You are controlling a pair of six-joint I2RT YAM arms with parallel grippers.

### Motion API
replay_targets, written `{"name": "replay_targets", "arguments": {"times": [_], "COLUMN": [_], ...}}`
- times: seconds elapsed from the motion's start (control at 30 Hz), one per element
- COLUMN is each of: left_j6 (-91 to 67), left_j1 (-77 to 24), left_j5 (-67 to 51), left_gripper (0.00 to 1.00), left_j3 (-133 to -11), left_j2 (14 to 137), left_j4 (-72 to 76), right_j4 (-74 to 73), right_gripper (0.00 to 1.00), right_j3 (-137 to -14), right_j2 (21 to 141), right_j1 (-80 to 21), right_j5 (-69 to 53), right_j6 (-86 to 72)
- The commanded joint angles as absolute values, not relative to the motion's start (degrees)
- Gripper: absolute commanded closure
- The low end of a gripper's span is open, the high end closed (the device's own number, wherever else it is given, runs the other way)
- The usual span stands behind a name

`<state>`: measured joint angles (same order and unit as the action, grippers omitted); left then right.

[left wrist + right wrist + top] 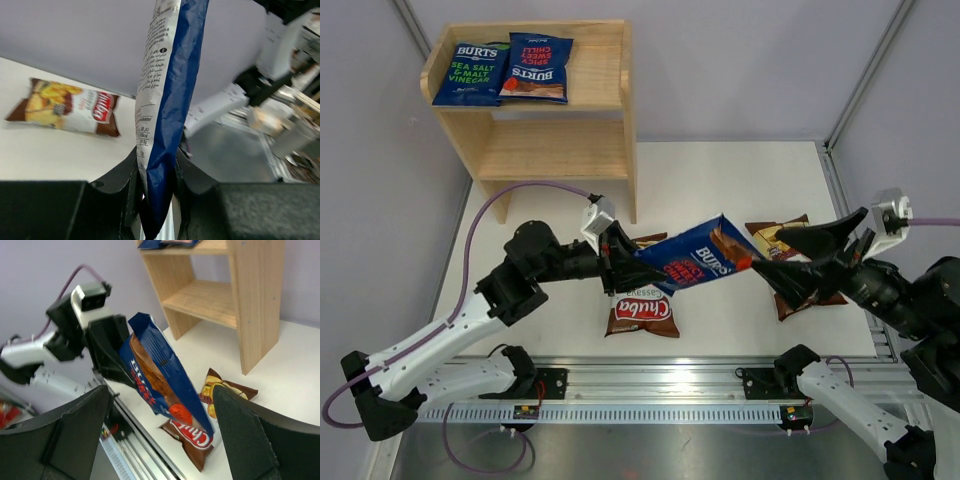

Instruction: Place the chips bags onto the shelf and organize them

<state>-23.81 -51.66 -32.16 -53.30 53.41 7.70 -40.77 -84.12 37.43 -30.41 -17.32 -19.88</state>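
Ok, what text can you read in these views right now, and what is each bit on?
"BURTS SEA SALT & MALT VINEGAR": left bag on the shelf top.
"BURTS SPICY SWEET CHILLI", upside down: right bag beside it.
"BURTS": raised blue bag; its back-panel small print is unreadable.
"Chuba": brown bag beneath it.
The right-hand brown bag: too blurred to read.

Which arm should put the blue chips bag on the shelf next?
Left. The left gripper is shut on the blue Burts bag, and the shelf stands on its side. The right gripper is open, holding nothing.
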Motion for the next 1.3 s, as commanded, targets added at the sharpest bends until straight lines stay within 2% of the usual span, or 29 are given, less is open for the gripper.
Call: {"name": "replay_targets", "arguments": {"times": [0.0, 0.07, 0.13, 0.23, 0.4, 0.57, 0.73, 0.8, 1.0, 1.03, 1.17, 1.27], "left_j6": [-26.18, -28.47, -31.09, -34.44, -35.42, -38.05, -40.51, -40.52, -39.9, -39.82, -39.29, -38.41], "left_j1": [-51.33, -51.24, -51.24, -51.24, -51.24, -51.24, -51.24, -51.33, -51.24, -51.24, -51.24, -51.15], "left_j5": [-44.47, -44.65, -46.22, -49.04, -51.33, -52.11, -51.24, -51.07, -50.54, -50.45, -49.75, -48.78], "left_gripper": [1.0, 1.0, 1.0, 1.0, 1.0, 1.0, 1.0, 1.0, 1.0, 1.0, 0.99, 0.94], "left_j3": [-57.91, -59.14, -59.41, -58.98, -58.27, -57.57, -58.8, -59.06, -59.41, -59.59, -60.91, -61.87], "left_j2": [51.77, 51.59, 51.68, 51.68, 51.24, 52.56, 54.75, 55.11, 54.41, 54.23, 53.09, 51.77], "left_j4": [-5.35, -8.07, -8.26, -5.9, -3.61, -0.88, -2.11, -2.98, -4.22, -4.57, -5.97, -7.29], "right_j4": [-52.29, -54.3, -54.75, -52.83, -51.24, -46.16, -41.67, -41.92, -42.81, -42.28, -40.7, -38.5], "right_gripper": [0.07, 0.07, 0.01, 0.01, 0.0, 0.04, 0.22, 0.37, 0.56, 0.67, 0.73, 0.9], "right_j3": [-86.31, -87.1, -86.93, -85.61, -83.24, -78.84, -76.3, -76.2, -75.85, -75.68, -75.59, -75.59], "right_j2": [37.36, 37.35, 37.53, 38.4, 40.69, 41.4, 39.9, 39.73, 40.08, 40.08, 39.38, 39.03], "right_j1": [-30.5, -30.59, -30.59, -30.59, -30.59, -30.59, -30.59, -30.59, -30.59, -30.59, -30.59, -30.67], "right_j5": [-30.57, -35.21, -39.53, -47.8, -46.93, -50.01, -53.35, -52.48, -52.47, -52.56, -52.82, -52.82], "right_j6": [-5.29, -3.17, -1.15, -2.19, -3.86, -6.5, -6.94, -6.24, -5.89, -6.15, -7.64, -9.22]}}
